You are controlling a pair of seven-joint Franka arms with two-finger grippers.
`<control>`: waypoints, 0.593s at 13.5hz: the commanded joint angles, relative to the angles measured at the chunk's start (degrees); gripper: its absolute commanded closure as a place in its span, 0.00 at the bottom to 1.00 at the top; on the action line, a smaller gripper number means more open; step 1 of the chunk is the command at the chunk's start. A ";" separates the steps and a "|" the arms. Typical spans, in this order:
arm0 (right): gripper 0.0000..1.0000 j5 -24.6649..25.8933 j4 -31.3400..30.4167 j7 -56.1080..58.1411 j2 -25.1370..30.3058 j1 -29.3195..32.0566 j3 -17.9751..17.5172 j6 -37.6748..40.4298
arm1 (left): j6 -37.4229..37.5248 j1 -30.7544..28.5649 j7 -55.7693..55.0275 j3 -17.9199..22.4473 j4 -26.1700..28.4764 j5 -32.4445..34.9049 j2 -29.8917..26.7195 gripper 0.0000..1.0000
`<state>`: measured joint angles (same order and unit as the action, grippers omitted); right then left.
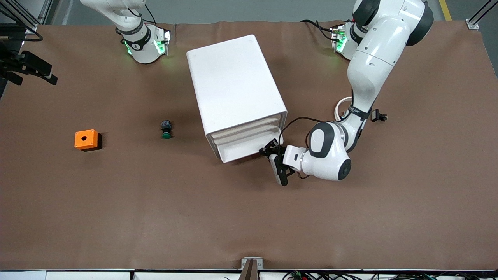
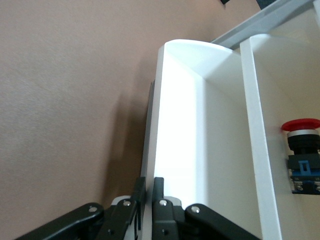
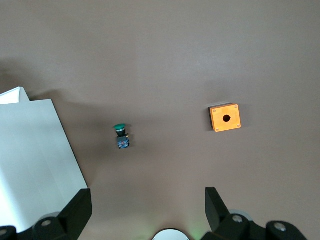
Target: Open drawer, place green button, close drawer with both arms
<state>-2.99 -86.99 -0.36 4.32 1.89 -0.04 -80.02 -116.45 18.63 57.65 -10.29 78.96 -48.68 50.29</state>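
The white cabinet (image 1: 233,83) stands mid-table. Its lowest drawer (image 1: 243,149) is pulled out a little. My left gripper (image 1: 269,151) is at the drawer's front corner toward the left arm's end. In the left wrist view it (image 2: 149,187) is shut on the drawer's thin front wall (image 2: 177,125), one finger on each face. The green-capped button (image 1: 166,130) lies on the table beside the cabinet, toward the right arm's end. My right gripper (image 3: 147,200) is open and empty, high over the table, at the left edge of the front view. The button (image 3: 120,136) shows far below it.
An orange cube with a hole (image 1: 86,139) sits toward the right arm's end, also in the right wrist view (image 3: 225,117). A red-capped button (image 2: 302,155) lies in an inner compartment of the drawer. Bare brown table lies nearer the front camera.
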 commanded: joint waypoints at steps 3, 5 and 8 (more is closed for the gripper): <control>0.00 -0.26 -0.99 0.27 1.22 0.22 -0.05 0.12 | -0.70 -2.19 0.26 0.70 -2.40 -0.36 -0.02 1.00; 0.00 -0.26 -0.99 0.27 1.22 0.22 -0.05 0.12 | -0.88 -2.55 -0.09 0.97 -4.25 -0.36 0.25 1.00; 0.00 -0.26 -0.90 0.27 1.22 0.31 -0.05 0.04 | -2.80 -2.99 0.44 2.02 -4.52 -0.36 0.25 1.00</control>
<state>-2.99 -86.99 -0.36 4.32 1.89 -0.04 -80.01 -118.62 17.24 58.15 -9.57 76.28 -48.68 50.88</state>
